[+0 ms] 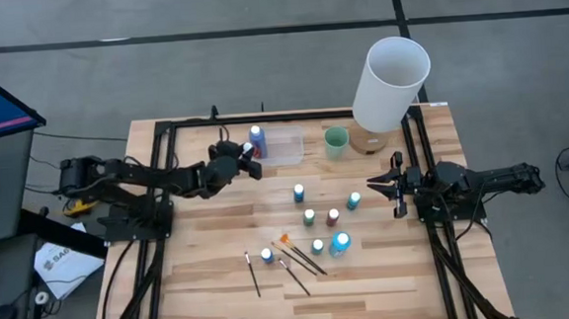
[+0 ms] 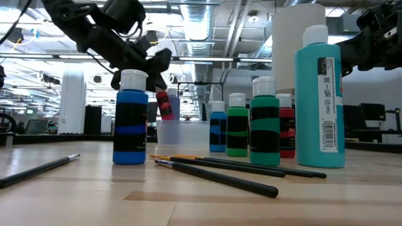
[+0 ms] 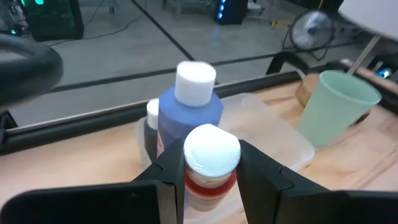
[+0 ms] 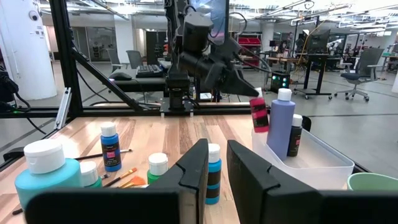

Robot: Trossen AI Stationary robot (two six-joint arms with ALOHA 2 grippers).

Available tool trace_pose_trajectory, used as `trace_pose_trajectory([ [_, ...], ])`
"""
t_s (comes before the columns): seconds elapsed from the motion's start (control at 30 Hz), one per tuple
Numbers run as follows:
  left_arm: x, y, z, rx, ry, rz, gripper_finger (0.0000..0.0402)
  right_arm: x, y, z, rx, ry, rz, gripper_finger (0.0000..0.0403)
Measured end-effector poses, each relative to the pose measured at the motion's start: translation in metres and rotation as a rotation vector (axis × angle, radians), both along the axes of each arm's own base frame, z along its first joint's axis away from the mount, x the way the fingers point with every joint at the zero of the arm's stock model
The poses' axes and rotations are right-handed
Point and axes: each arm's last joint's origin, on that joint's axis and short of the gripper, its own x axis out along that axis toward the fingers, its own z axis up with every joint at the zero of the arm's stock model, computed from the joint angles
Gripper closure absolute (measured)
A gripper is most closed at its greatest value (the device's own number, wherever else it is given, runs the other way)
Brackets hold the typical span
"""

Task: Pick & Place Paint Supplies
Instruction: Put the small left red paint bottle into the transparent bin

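Observation:
My left gripper [image 1: 248, 162] is shut on a small red bottle with a white cap [image 3: 210, 177], at the left end of a clear tray [image 1: 282, 146]. Inside the tray stand a periwinkle bottle [image 3: 189, 109] and a small dark bottle [image 3: 150, 127]. Several more bottles stand mid-table: blue [image 1: 298, 192], green [image 1: 310, 217], dark red [image 1: 334, 217], teal [image 1: 341, 242]. Thin dark brushes [image 1: 301, 262] and an orange one [image 1: 288, 242] lie flat beside them. My right gripper [image 1: 377, 184] waits at the table's right, slightly open and holding nothing. My left gripper pinches the red bottle between its two fingers, on opposite sides of the body just under the cap [image 3: 211, 180]. The fingers come nearly level from the table's left. The bottle [image 4: 259, 117] is lifted clear and slightly tilted, at the tray's left end.
A pale green cup [image 1: 336, 140] stands right of the tray, and a tall white cylinder [image 1: 391, 82] rises at the far right. Black frame rails [image 1: 163, 177] run along the table's left, right and far sides.

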Motion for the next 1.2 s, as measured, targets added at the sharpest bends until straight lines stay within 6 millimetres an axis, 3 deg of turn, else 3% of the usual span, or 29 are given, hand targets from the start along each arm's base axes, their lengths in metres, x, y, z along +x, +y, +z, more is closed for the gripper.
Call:
trace_pose_trajectory([
  [0.3,0.02,0.003,-0.018,0.009,0.107,-0.014,0.0313,0.0,0.0,0.0,0.0,0.0,0.0,0.0349],
  [1.2,0.02,0.002,-0.026,-0.016,0.155,-0.049,0.0291,0.0,0.0,0.0,0.0,0.0,0.0,0.0349],
])
